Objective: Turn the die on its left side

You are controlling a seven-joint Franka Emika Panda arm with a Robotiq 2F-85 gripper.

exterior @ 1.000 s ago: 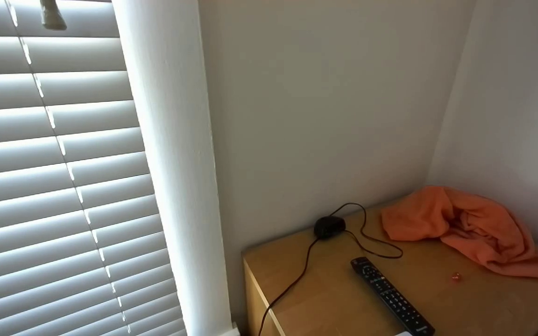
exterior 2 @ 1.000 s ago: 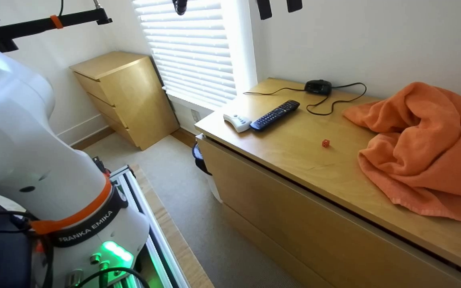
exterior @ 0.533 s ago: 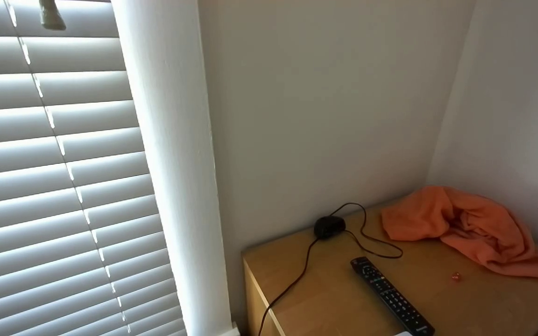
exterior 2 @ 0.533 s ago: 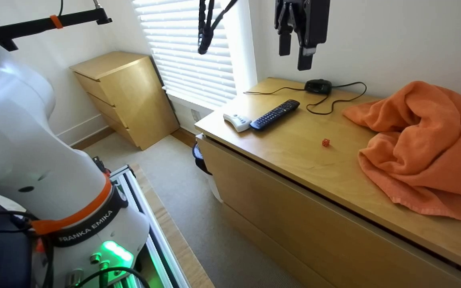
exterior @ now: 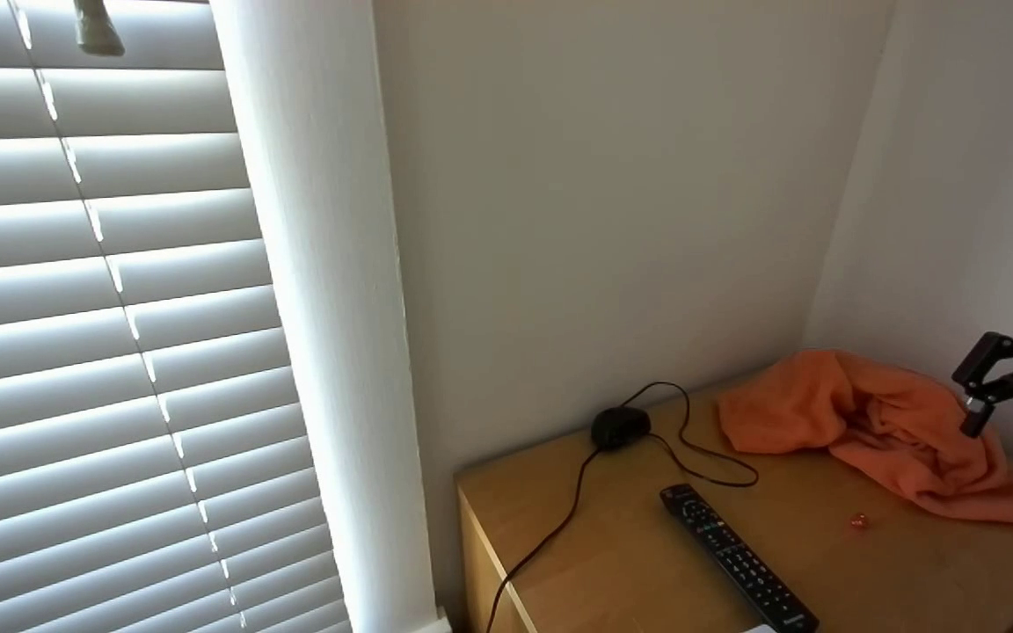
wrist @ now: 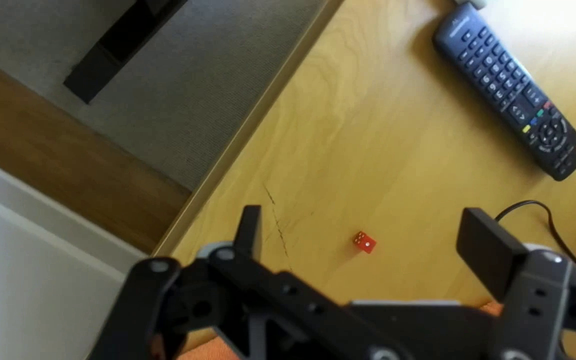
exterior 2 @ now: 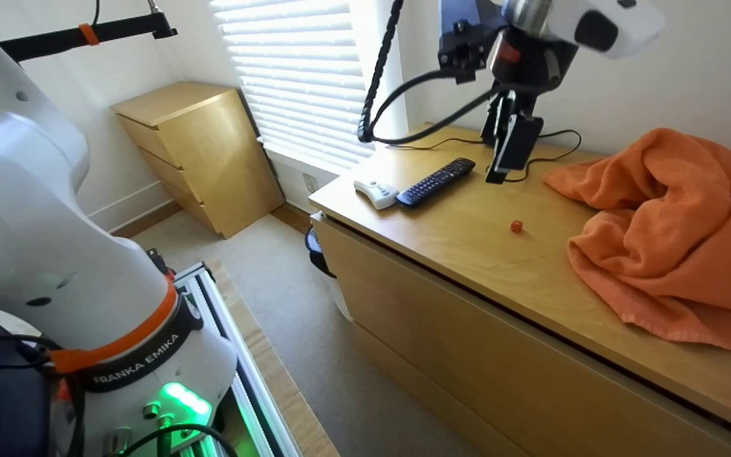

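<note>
My gripper point(wrist: 362, 224) has descended, jaws wide and empty; turning the die point(exterior 2: 516, 226), right of the remote point(exterior 2: 435, 183), I judge outstanding.

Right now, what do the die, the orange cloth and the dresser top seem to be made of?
The die: likely plastic, perhaps glossy; red with pale pips.
The orange cloth: probably cotton or similar fabric, matte; it lies in soft, bulky folds.
The dresser top: wood or veneer, satin; grain lines and a soft sheen show, which one I can't tell.
</note>
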